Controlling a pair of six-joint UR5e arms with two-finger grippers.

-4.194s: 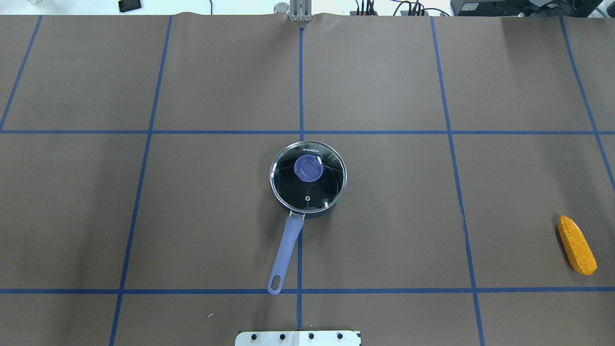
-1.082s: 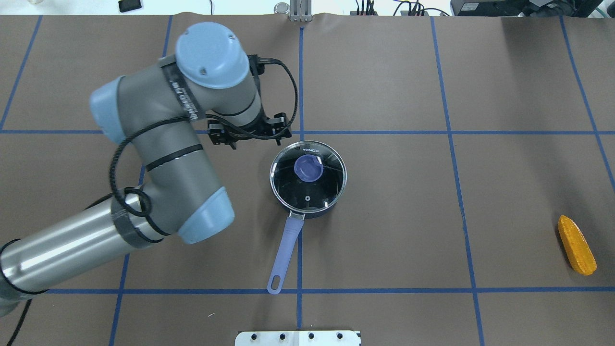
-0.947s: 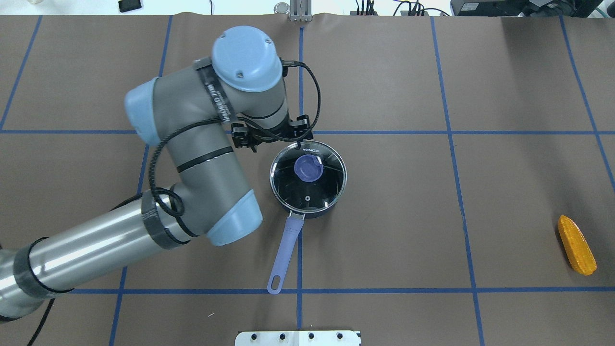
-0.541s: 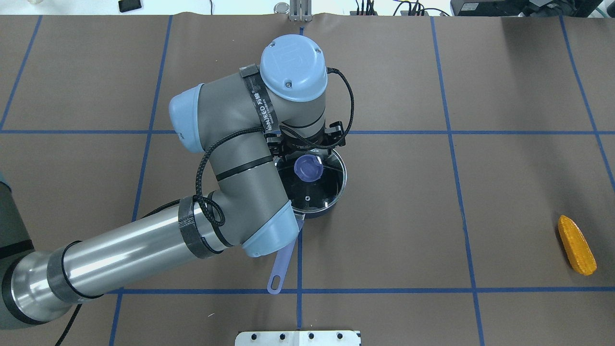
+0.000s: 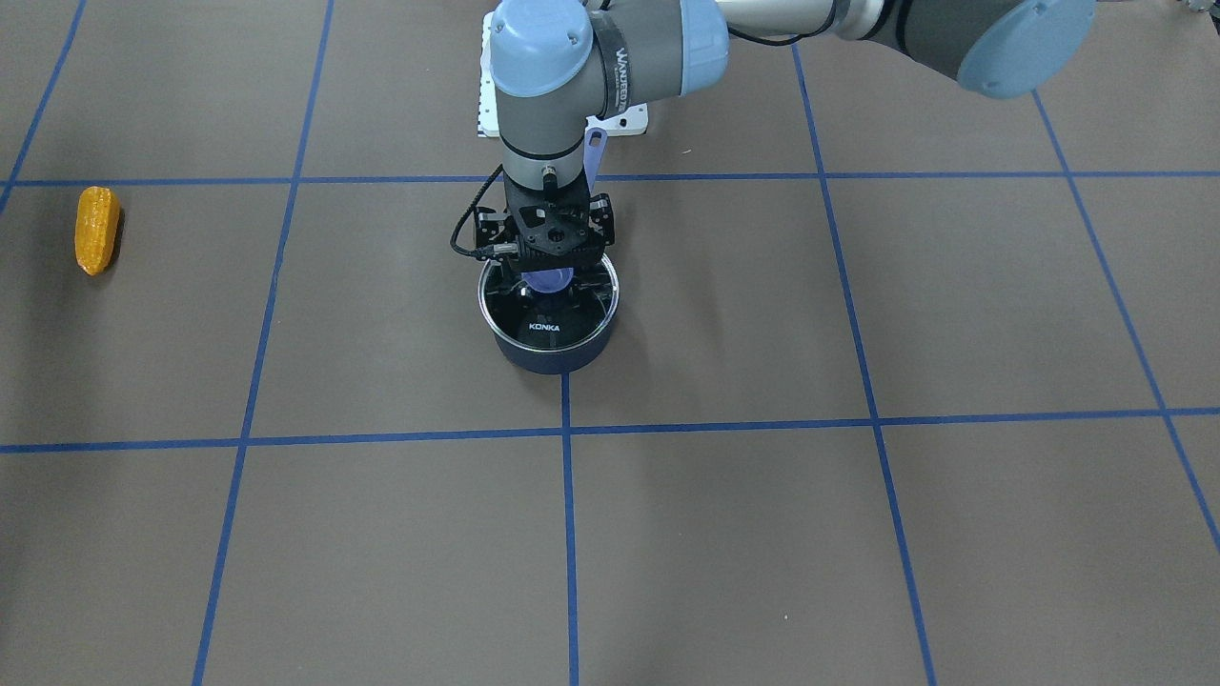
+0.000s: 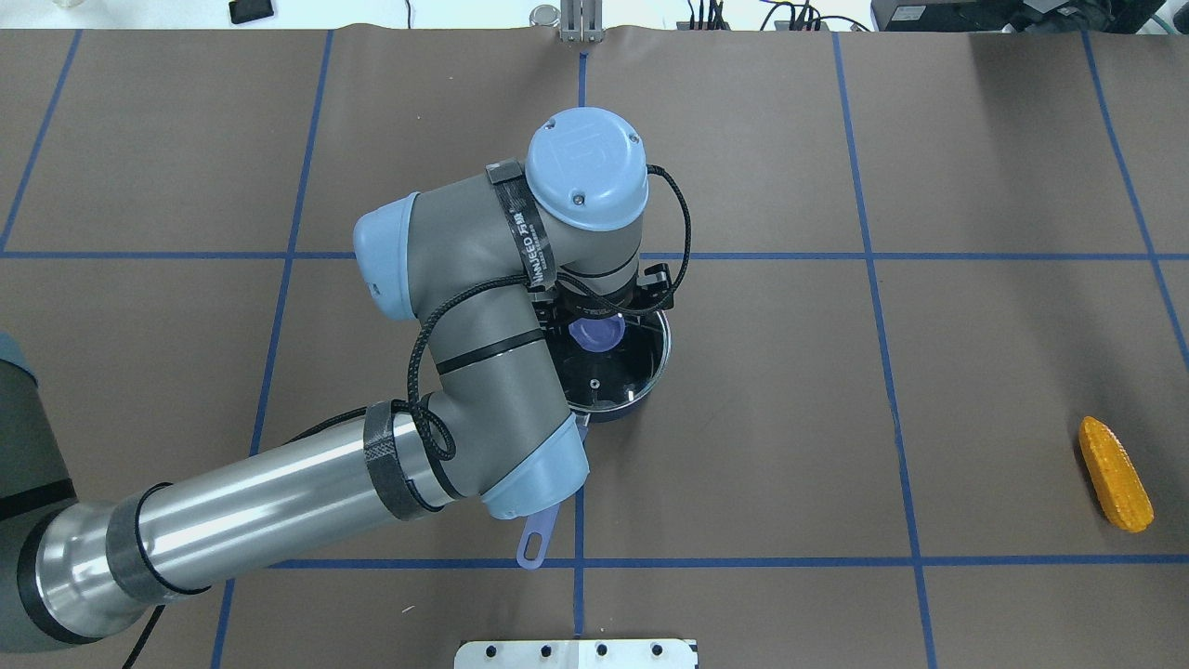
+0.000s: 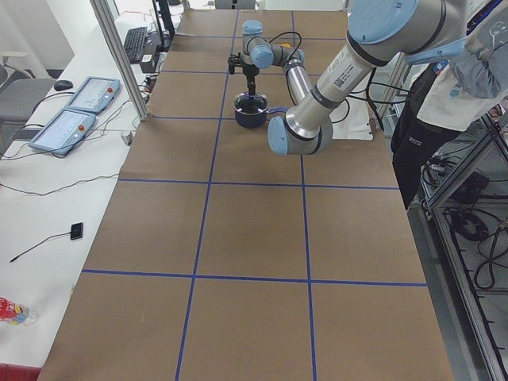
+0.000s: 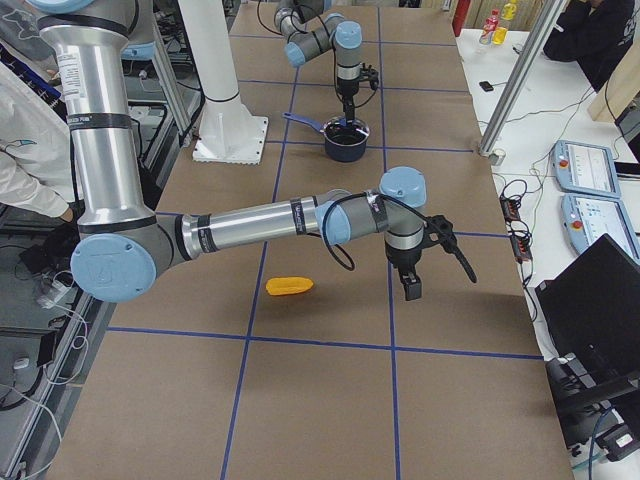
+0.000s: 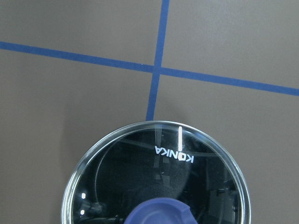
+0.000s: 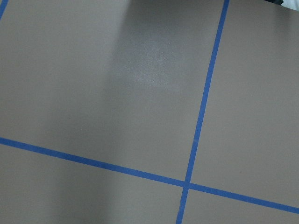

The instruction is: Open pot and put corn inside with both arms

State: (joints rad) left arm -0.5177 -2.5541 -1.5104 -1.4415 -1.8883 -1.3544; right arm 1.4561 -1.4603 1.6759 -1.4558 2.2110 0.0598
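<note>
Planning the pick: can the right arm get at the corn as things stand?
Probably yes. The corn lies in the open, and the right gripper hangs close by with nothing between them. The left arm is away over the pot.

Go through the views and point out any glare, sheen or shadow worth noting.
Left wrist view: a bright white glare streak on the glass lid just above the KONKA lettering, with small highlights near its left rim. Right wrist view: a pale sheen patch on the table cover, with a dimmer band to its left. Overhead view: the corn is evenly lit and sharp.
</note>
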